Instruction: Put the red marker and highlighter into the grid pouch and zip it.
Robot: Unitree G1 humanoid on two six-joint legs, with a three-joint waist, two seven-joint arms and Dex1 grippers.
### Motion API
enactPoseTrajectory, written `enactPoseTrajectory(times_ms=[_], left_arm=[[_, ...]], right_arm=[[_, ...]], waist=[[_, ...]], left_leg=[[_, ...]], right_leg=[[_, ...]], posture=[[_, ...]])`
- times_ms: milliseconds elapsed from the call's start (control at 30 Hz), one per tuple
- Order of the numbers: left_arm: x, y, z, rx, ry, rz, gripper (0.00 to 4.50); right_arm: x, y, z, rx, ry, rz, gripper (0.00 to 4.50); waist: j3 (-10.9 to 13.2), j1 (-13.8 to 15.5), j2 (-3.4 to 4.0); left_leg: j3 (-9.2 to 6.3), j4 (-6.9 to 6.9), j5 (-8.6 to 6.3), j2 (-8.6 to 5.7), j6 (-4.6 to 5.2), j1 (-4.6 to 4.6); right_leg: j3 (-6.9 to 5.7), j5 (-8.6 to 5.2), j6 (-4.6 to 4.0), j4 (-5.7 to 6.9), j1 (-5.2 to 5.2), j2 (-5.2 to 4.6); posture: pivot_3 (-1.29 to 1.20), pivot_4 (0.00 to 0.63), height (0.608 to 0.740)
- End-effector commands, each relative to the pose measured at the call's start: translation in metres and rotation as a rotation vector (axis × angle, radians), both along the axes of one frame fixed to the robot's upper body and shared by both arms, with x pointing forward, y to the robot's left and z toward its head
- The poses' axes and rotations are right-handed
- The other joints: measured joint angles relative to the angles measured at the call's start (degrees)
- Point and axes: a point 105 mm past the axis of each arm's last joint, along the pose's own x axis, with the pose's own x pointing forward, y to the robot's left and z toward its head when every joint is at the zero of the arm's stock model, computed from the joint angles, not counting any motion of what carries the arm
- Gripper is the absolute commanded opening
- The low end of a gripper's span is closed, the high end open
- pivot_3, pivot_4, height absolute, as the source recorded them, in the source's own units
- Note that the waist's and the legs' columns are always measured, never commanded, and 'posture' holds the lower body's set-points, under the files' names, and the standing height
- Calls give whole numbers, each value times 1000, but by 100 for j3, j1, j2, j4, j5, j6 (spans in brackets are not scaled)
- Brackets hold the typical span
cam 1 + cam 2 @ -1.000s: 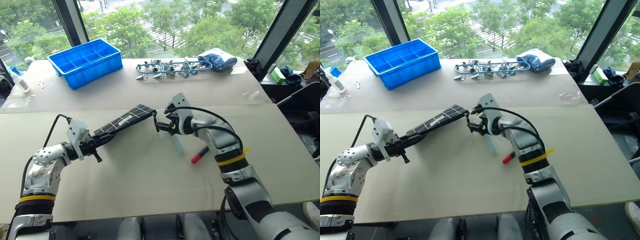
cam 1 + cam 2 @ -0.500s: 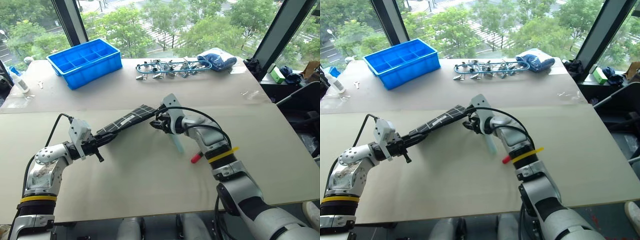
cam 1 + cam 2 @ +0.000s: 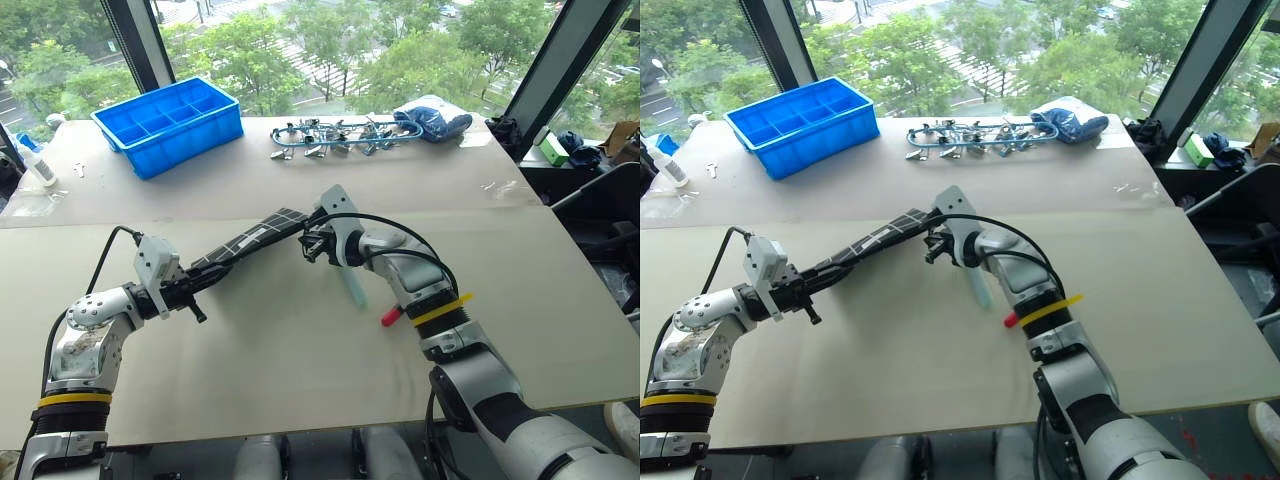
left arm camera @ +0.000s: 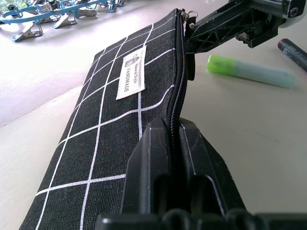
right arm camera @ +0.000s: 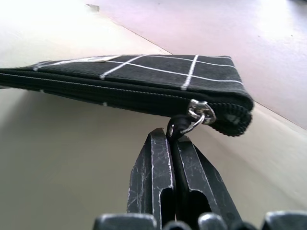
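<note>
My right gripper reaches leftward, fingers pinching the black pull strap at the far end of the grid pouch. My left gripper clamps its near end (zipper edge up). The highlighter and red marker lie just right.

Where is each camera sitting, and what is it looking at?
Left eye view: on the head, looking down over the table; both arms show, left gripper holding the pouch.
Right eye view: beside it, same scene; marker and highlighter lie on the table.
Left wrist view: on the left wrist, looking along the pouch's zipper edge between its own fingers.
Right wrist view: on the right wrist, facing the pouch's end; right gripper shut on the pull strap.
Both wrist views share the pouch.
</note>
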Motion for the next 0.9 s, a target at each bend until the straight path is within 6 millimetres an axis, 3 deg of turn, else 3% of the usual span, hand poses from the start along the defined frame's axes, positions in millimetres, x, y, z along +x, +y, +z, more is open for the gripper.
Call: enactPoseTrajectory(times_ms=[33,267,567,800,833,900], left_arm=[[1,-5,14,-19,-52,-15,0],[3,-9,14,-29,-52,-24,0],[3,-12,12,-38,-47,-30,0],[2,-14,11,-42,-45,-33,0],[2,-14,11,-42,-45,-33,0],[1,-14,10,-44,-43,-31,0]], right_arm=[[-22,29,11,-17,-45,131,59],[-42,54,2,-135,-124,311,59],[-59,91,32,-31,-103,435,59],[-63,90,20,-69,-76,464,59],[-60,84,15,-85,-69,450,658],[-50,71,10,-108,-54,375,1094]], waist=[[0,-4,0],[0,4,0],[0,-14,-1],[0,2,-1],[0,-1,-1],[0,-1,-1]], left_leg=[[0,0,0,0,0,-1],[-1,1,-1,-3,2,-2],[-3,-1,1,1,-2,0],[-3,1,2,-3,-4,-5],[-3,1,2,-3,-4,-4],[-4,0,2,-2,-3,-3]], right_leg=[[0,0,0,0,0,0],[-2,0,0,-1,1,-2],[-2,0,-1,4,-2,3],[-6,0,0,0,0,-3],[-5,0,0,0,0,-2],[-6,0,0,1,0,-1]], posture=[[0,150,740],[0,150,740],[0,150,740],[0,150,740],[0,150,740],[0,150,740]])
